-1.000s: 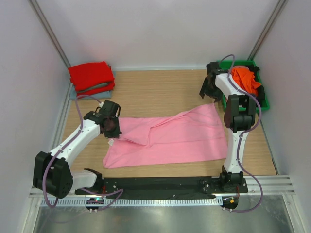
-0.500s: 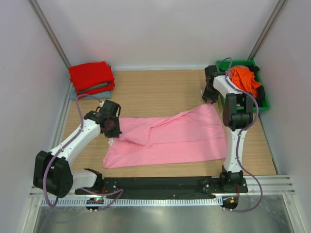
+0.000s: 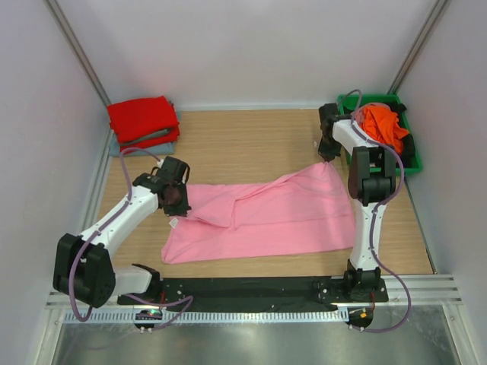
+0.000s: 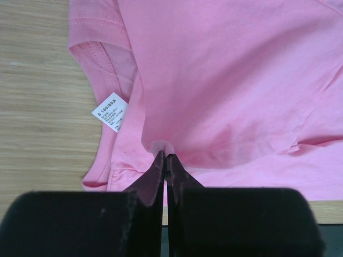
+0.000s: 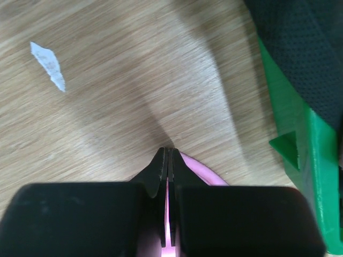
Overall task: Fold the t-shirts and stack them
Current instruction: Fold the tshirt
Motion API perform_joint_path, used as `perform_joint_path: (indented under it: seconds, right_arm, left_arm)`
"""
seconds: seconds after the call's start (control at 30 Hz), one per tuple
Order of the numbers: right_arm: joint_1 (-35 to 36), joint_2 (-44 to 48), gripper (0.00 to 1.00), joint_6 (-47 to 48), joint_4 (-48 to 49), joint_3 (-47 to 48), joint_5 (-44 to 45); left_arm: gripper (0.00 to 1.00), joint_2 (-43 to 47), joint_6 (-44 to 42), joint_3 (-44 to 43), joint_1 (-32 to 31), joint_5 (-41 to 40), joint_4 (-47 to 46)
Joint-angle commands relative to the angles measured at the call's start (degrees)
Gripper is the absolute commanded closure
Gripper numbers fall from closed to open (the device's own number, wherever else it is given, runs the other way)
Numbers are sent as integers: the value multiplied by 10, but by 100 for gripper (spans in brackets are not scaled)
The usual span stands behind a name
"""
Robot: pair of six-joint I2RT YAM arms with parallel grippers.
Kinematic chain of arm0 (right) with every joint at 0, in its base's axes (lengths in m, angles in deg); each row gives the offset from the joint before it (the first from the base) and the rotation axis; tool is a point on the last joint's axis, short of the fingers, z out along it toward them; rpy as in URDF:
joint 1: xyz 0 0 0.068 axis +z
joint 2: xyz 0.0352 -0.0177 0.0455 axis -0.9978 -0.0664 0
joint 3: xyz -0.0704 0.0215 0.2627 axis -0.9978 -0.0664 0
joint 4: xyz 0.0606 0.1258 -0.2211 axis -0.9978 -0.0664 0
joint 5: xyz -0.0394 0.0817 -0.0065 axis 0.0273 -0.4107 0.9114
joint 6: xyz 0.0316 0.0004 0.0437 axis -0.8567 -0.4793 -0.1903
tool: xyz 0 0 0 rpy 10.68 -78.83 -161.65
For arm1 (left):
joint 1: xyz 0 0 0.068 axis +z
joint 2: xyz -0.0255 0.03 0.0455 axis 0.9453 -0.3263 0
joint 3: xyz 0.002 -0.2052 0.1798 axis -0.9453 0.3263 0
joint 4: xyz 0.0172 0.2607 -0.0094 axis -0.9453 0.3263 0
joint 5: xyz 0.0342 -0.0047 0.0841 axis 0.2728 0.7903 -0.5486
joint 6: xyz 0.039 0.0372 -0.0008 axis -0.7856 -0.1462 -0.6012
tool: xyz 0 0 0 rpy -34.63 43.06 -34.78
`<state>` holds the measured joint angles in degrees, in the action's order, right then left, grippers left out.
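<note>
Right pincer (image 5: 168, 154) nearer, seemingly on t-shirt (image 3: 266, 217)

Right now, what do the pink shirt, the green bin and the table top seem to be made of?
Pink shirt: soft matte knit fabric, possibly cotton. It drapes in folds and shows stitched seams and a sewn-in label.
Green bin: rigid plastic, smooth with a slight sheen, with moulded edges.
Table top: matte wood or wood-look laminate. Grain lines show, but I cannot tell which.

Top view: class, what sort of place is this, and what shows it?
Likely a robot test cell: left arm and right arm bolted to a wooden table, white walls closing it in, pink shirt spread out.
</note>
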<state>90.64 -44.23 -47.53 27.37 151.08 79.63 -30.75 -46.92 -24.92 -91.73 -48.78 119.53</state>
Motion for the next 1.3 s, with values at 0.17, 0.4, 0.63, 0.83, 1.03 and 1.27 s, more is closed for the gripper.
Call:
perform_joint_path:
  seconds: [0.17, 0.4, 0.63, 0.83, 1.03, 1.27]
  right_arm:
    - [-3, 78, 99, 29, -26, -24, 37]
    - [-2, 156, 99, 32, -30, -64, 36]
    - [-2, 271, 99, 28, -2, -178, 48]
    - [-10, 339, 99, 23, 17, -260, 52]
    - [-18, 383, 99, 24, 18, -304, 64]
    - [-37, 433, 99, 10, 28, -364, 95]
  left_arm:
    - [100, 9, -2, -80, -1, -9, 32]
    - [100, 22, 8, -149, -1, -6, 84]
    - [100, 41, 14, -177, -1, -11, 118]
    - [100, 70, 18, -186, -1, -14, 146]
    - [100, 93, 19, -185, -1, -22, 171]
    - [100, 122, 16, -167, -1, -44, 193]
